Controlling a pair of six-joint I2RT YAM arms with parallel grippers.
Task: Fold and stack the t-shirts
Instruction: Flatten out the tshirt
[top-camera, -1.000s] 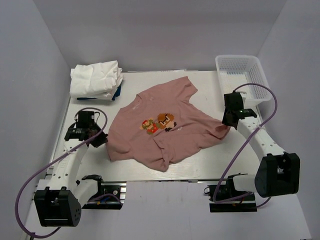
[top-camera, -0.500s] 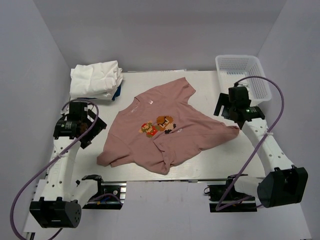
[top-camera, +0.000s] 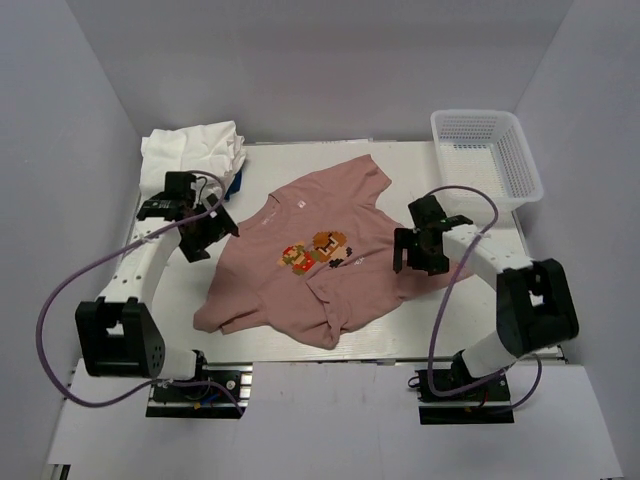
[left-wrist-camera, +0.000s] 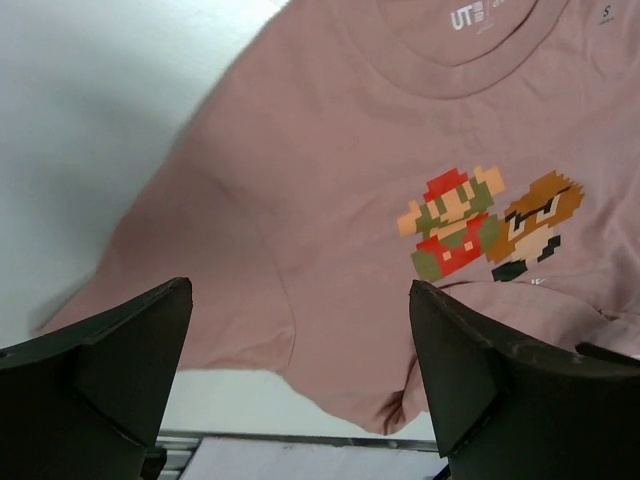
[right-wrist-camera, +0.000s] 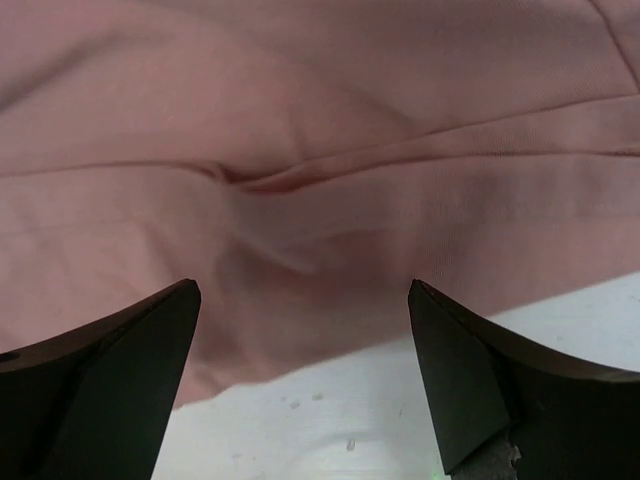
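A dusty pink t-shirt (top-camera: 320, 250) lies spread and wrinkled in the middle of the white table, collar toward the far side, cartoon print (top-camera: 315, 248) facing up. Folded white t-shirts (top-camera: 190, 160) are piled at the far left corner. My left gripper (top-camera: 212, 238) hovers open beside the pink shirt's left sleeve; its wrist view shows the print (left-wrist-camera: 490, 220) and nothing between the jaws (left-wrist-camera: 300, 290). At the shirt's right edge my right gripper (top-camera: 410, 255) is open, with pink cloth (right-wrist-camera: 320, 150) and bare table under its empty jaws (right-wrist-camera: 303, 290).
A white mesh basket (top-camera: 490, 150) stands at the far right corner. Something blue (top-camera: 235, 185) peeks out under the white pile. The table's near metal edge (left-wrist-camera: 300, 440) runs just below the shirt's hem.
Both grippers opened and let go of the pink shirt. The left arm swung toward the far side beside the sleeve; the right arm swung left and nearer, over the shirt's right edge.
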